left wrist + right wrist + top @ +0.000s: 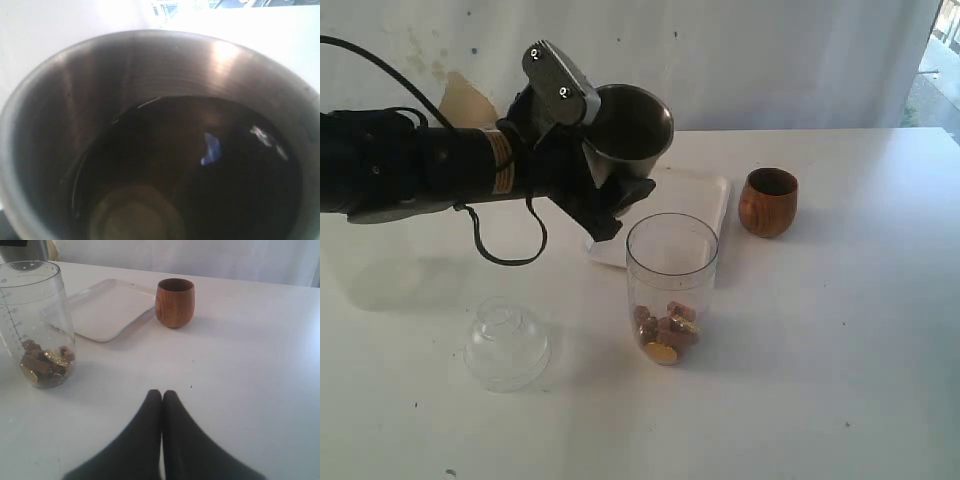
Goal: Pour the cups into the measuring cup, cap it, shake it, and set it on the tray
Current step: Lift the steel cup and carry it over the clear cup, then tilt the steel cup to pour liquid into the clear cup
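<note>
My left gripper (585,150) is shut on the steel tumbler (630,125), held tilted in the air up and left of the measuring cup's mouth. Its fingers do not show in the left wrist view, where the tumbler's dark inside (150,65) fills the frame and liquid covers its bottom. The clear measuring cup (670,270) (35,315) stands upright and uncapped, with brown chunks and a gold piece (665,330) (45,365) at its bottom. The brown wooden cup (768,202) (174,302) stands to the right. Behind lies the white tray (710,195) (107,310). My right gripper (162,395) is shut on nothing, over the table.
A clear domed lid (507,343) rests on the white table at the front left of the measuring cup. The left arm and its cable reach in from the left edge. A white wall runs behind the table.
</note>
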Available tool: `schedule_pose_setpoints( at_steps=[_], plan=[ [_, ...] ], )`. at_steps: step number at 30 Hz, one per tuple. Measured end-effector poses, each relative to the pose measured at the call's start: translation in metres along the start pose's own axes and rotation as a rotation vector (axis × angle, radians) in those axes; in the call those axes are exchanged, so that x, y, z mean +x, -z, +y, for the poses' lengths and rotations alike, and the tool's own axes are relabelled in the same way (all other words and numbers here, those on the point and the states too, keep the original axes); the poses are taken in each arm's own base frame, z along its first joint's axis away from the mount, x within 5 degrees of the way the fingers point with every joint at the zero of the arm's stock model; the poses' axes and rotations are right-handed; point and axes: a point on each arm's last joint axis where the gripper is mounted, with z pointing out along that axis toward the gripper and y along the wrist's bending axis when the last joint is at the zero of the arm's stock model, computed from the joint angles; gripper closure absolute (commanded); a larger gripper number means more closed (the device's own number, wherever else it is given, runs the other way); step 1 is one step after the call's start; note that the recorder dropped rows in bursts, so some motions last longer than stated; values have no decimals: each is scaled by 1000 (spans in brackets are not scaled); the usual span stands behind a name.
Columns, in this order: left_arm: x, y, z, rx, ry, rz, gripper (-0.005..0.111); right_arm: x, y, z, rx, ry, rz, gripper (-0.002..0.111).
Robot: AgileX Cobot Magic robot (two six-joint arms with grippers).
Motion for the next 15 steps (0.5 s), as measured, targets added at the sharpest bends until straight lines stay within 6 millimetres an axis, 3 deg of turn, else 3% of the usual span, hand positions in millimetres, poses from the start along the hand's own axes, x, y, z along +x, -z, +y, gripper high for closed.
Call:
schedule_pose_setpoints(
  at_steps=[8, 15],
  plan=[
    [0, 0, -1, 2, -131, -1, 107, 0, 0, 0, 0, 0, 0, 108],
    [-1, 0, 0, -6, -145, -4, 107, 0, 0, 0, 0, 0, 0, 108]
  ],
)
